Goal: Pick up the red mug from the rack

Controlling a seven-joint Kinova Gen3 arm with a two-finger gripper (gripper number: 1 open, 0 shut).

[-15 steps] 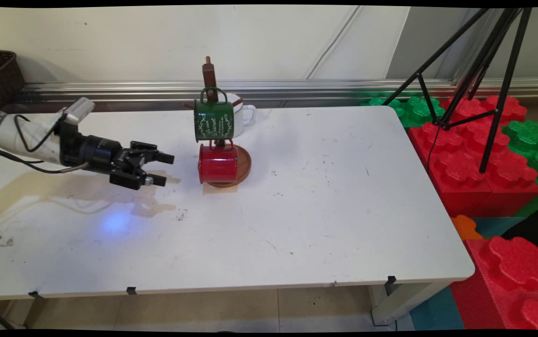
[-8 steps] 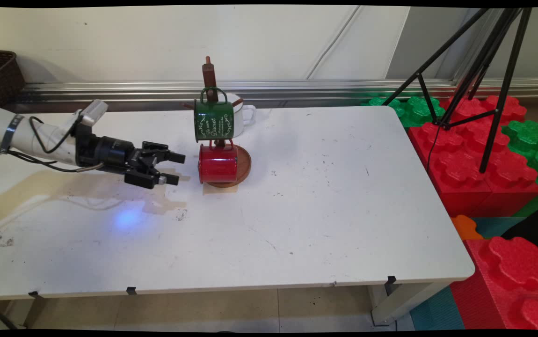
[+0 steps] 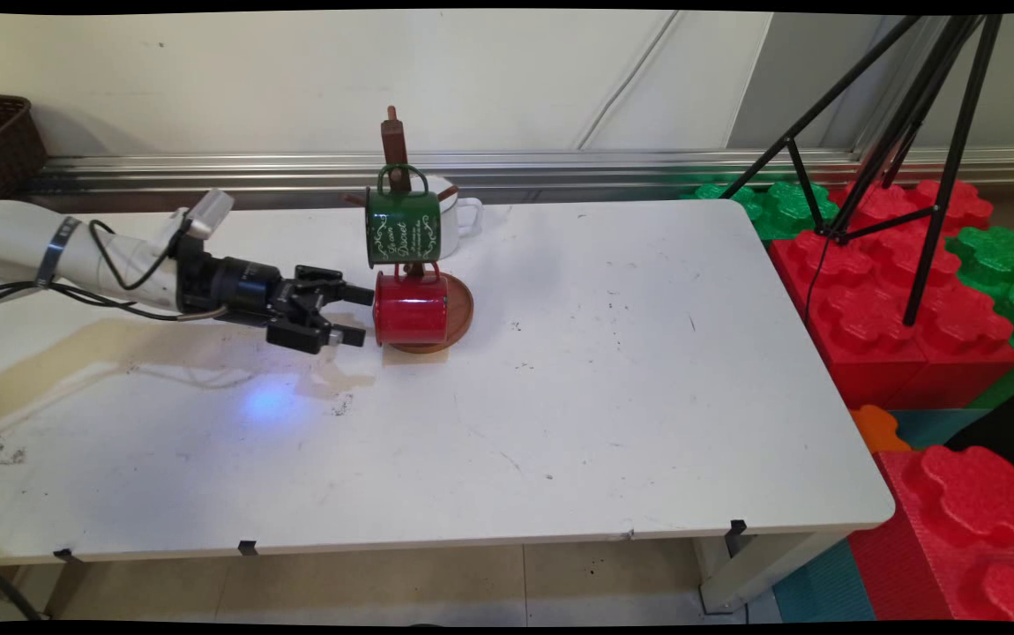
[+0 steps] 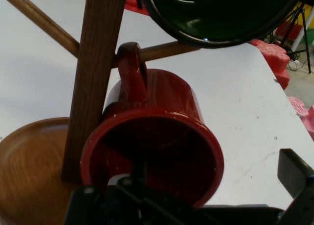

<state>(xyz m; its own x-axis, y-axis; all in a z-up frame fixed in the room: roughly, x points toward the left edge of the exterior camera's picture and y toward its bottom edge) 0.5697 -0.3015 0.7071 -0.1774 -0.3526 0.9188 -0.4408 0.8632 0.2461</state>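
Reaching in low from the left, the gripper (image 3: 357, 316) has its fingers spread wide at the open mouth of the red mug (image 3: 410, 309), holding nothing; the mug hangs by its handle on a lower peg of the wooden mug tree (image 3: 396, 141); the green mug (image 3: 403, 227) hangs above it; a white mug (image 3: 463, 213) sits behind, at the far side of the table (image 3: 613, 397).

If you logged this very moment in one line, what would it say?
claw: open, at red mug's rim | red mug: hanging on wooden mug tree | green mug: hanging above
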